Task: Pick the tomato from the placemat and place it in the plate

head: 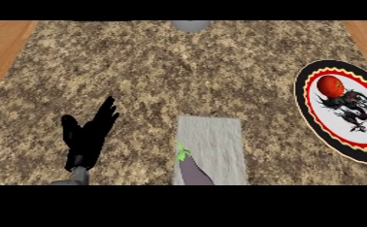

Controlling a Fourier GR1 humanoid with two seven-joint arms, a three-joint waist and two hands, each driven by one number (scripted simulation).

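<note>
The red tomato (330, 85) lies in the upper part of the plate (309, 105), a round plate with a black rim, a red ring and a white middle, at the counter's right edge. A black dragon is printed on the plate's middle, just below and right of the tomato. The grey placemat (215, 143) lies at the lower centre. My left hand (87, 135) rests open at the lower left, fingers up, well away from both.
A purple eggplant (192, 171) with a green stem lies on the placemat's lower left part. A grey rounded object (190, 25) sits at the counter's far edge. Wooden strips (14, 39) border the speckled counter at both upper corners.
</note>
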